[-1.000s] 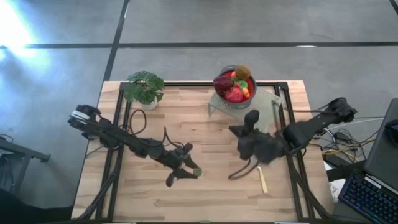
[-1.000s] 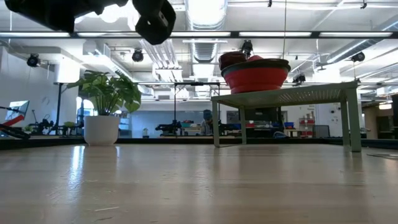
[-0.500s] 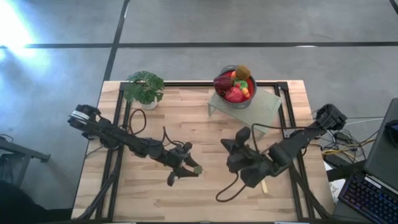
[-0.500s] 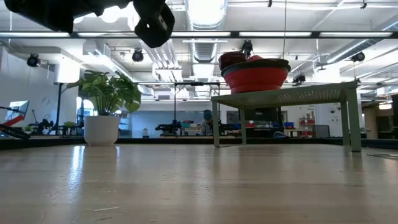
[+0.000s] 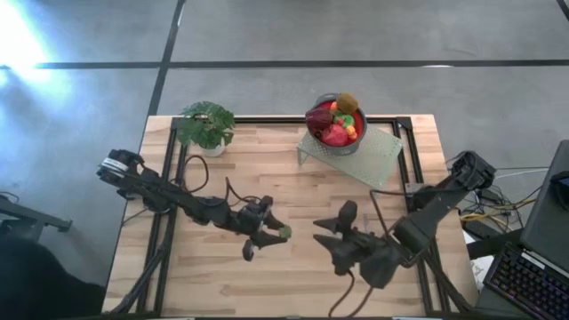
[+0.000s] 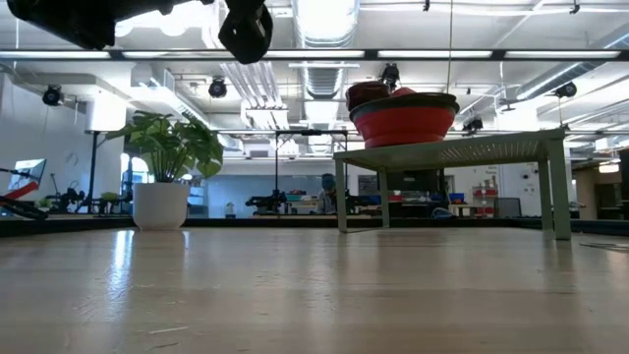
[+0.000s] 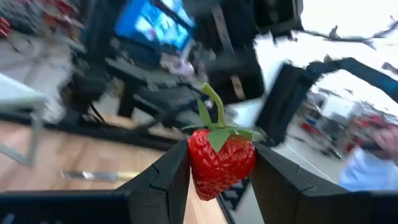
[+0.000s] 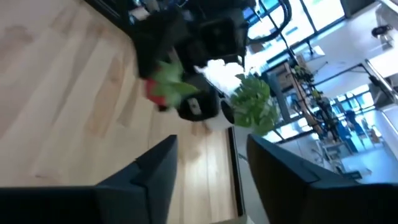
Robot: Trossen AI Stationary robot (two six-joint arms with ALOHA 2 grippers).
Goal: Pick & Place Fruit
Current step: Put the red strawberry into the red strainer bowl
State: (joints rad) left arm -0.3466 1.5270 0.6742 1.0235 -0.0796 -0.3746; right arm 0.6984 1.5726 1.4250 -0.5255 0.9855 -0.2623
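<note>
Left end effector (image 7: 219, 186) clamping strawberry (image 7: 221, 160) aloft

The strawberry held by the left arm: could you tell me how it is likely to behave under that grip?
The strawberry looks small, so probably light. It sits pinched between the left gripper fingers, so a harder squeeze might bruise it if soft. Its tapered, glossy body could slip, and its thin stem seems bendable.

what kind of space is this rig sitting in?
Probably a robotics lab or open workshop. The low view shows exposed ceiling ducting and strip lights over a room full of equipment; the high view shows a concrete floor and a keyboard beside the wooden table.
</note>
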